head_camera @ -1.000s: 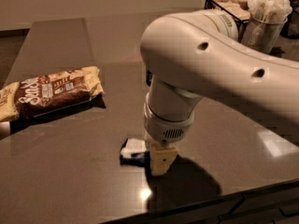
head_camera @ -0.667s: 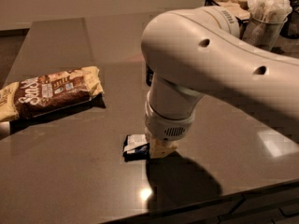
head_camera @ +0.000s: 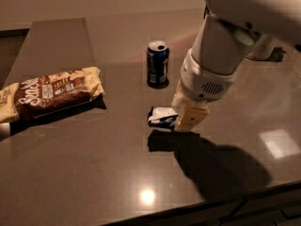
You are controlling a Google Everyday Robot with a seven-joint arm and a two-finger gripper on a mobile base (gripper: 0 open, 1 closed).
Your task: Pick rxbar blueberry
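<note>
Gripper [head_camera: 186, 118] looks clamped on one end of the rxbar blueberry [head_camera: 161, 117], which pokes out to its side just above the table [head_camera: 94, 173], near the can [head_camera: 157, 64], and with so little wrapper pinched the bar could pivot or slip free.

I read nothing: lettering on snack bag [head_camera: 51, 92], can [head_camera: 157, 64] and rxbar blueberry [head_camera: 161, 117] wrapper is illegible. Pincer [head_camera: 183, 117], near the can, clamps the bar's end.

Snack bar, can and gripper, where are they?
rxbar blueberry [head_camera: 162, 114]: camera view, wrapper's white band.
can [head_camera: 157, 66]: camera view, its blue side.
gripper [head_camera: 182, 118]: camera view, between fingertips, clamping the bar's right end.
</note>
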